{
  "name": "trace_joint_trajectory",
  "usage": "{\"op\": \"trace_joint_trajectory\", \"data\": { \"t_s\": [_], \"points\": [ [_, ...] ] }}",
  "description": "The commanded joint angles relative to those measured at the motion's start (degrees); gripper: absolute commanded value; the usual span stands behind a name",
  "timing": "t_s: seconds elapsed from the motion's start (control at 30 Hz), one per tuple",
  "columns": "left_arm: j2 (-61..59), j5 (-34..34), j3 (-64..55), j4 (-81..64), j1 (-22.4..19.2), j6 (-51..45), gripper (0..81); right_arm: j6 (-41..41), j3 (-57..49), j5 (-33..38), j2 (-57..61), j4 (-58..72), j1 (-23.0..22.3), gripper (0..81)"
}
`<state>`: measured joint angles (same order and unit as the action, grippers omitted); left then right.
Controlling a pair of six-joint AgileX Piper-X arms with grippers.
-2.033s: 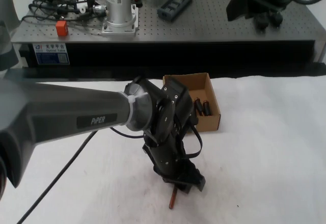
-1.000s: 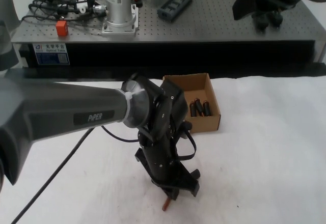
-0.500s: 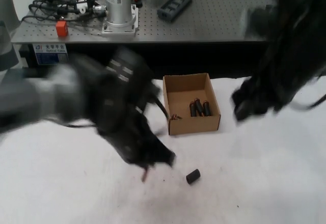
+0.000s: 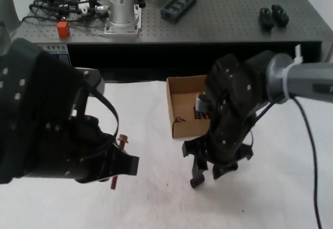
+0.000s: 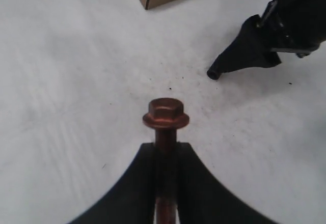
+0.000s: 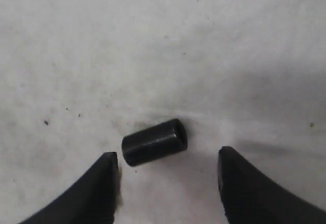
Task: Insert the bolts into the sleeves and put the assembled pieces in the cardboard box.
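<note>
left pincer (image 5: 165,148) clamps bolt (image 5: 165,114), shank visible | right pincer (image 6: 167,155) spread, sleeve (image 6: 154,141) loose near tips

Left arm (image 4: 41,125): bulky matte-black housing dotted with small pale screws (image 4: 20,97), black cable (image 4: 113,115) looping off it. Right arm (image 4: 312,83): grey tube, white band (image 4: 285,75), black wrist (image 4: 234,99).

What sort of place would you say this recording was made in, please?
Most likely a robotics lab: a perforated metal table carrying cables and a metal post stands behind a white cloth with a robot arm over it.
</note>
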<state>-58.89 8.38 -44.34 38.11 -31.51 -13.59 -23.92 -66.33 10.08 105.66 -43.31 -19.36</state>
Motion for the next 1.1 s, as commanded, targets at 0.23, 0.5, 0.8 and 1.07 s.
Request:
{"op": "trace_joint_trajectory", "data": {
  "t_s": [0.23, 0.5, 0.8, 1.07],
  "points": [
    [3.4, -0.3, 0.0, 2.6, 0.2, -0.5, 0.7, -9.9, -0.5, 2.1, 0.9, 6.1, -0.1, 42.8],
    [3.7, -0.1, 0.0, 3.2, 0.2, -0.5, 0.7, -9.9, -0.5, 0.6, 2.5, 4.5, -2.3, 42.8],
    [3.7, -0.1, 0.0, 5.1, 0.2, 0.6, 0.7, -9.9, -0.5, 0.3, 5.6, 3.4, -4.1, 40.9],
    [3.7, -0.1, 0.0, 5.1, 0.2, 0.8, 0.7, -0.8, -0.5, 0.9, 5.5, -1.8, -4.8, 30.5]
  ]
}}
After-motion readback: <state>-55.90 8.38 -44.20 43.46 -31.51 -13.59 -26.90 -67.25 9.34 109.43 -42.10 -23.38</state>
